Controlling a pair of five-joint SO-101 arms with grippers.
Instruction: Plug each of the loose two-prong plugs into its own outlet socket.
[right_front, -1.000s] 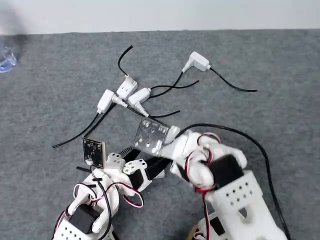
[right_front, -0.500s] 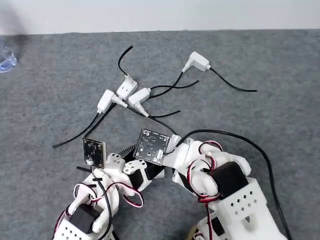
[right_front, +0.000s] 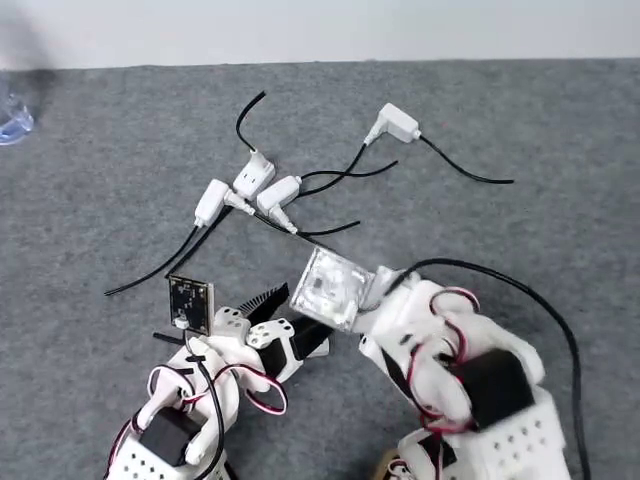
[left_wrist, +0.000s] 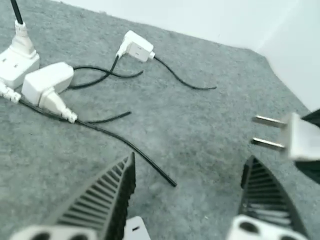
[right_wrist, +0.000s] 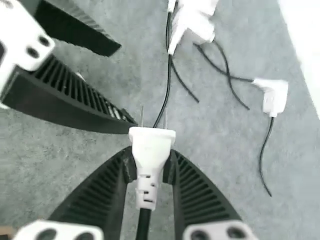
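From the high view, we saw the grey tabletop (right_front: 560, 150) carrying a bunch of three white connectors (right_front: 250, 185) with black cords crossing. A lone angled plug (right_front: 398, 125) lay well apart from them, toward the far side. The left end effector (right_front: 298, 318) sat close in front of the arms with its fingers spread. One finger was tucked under the right arm (right_front: 450, 360), whose wrist camera board covered what it carried.

In the left wrist view, we found the left end effector released, its two ribbed black fingers (left_wrist: 110, 192) wide apart above the carpeted tabletop. A two-prong plug (left_wrist: 300, 140) hung just beside one finger, its prongs level and pointing into the gap between the fingers. A black cord (left_wrist: 125, 147) ran across the tabletop beneath.

In the right wrist view, the right end effector (right_wrist: 150, 155) was clenched on the two-prong plug, gripping its white body from both sides. The prongs pointed away from the wrist, and the plug's cord trailed back between the fingers. The left end effector's fingers lay just beside the prongs, apart from them.
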